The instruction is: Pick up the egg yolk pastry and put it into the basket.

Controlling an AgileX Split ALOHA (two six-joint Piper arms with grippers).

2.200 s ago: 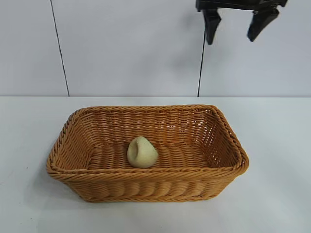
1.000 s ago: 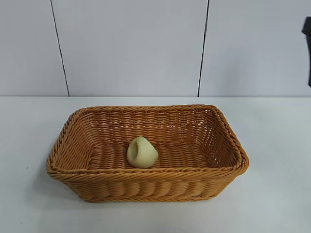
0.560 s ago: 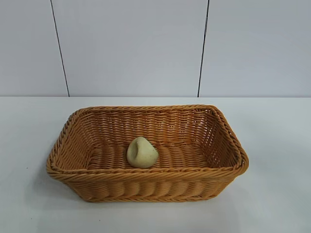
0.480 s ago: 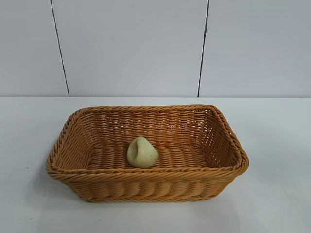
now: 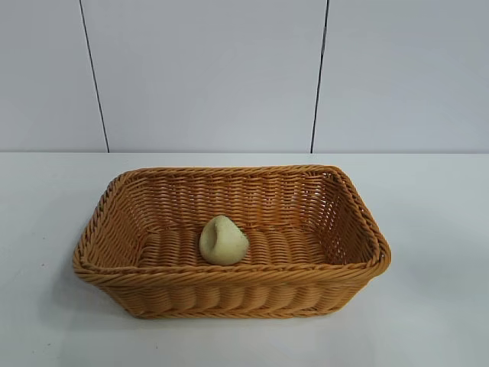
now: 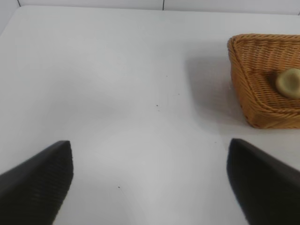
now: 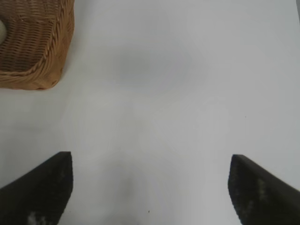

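Note:
The egg yolk pastry (image 5: 223,241), a pale yellow rounded lump, lies on the floor of the orange-brown wicker basket (image 5: 229,275) in the middle of the white table. The left wrist view also catches the pastry (image 6: 288,83) inside the basket (image 6: 255,93). My left gripper (image 6: 150,180) hangs open over bare table, well to one side of the basket. A corner of the basket (image 7: 37,51) shows in the right wrist view, where my right gripper (image 7: 150,187) is open above bare table. Neither arm appears in the exterior view.
White table surface (image 5: 428,229) stretches around the basket on all sides. A pale panelled wall (image 5: 206,76) with dark vertical seams stands behind the table.
The right gripper, high above the basket's far right corner at first, withdrew to the right and left the exterior view. Pastry and basket have not moved.

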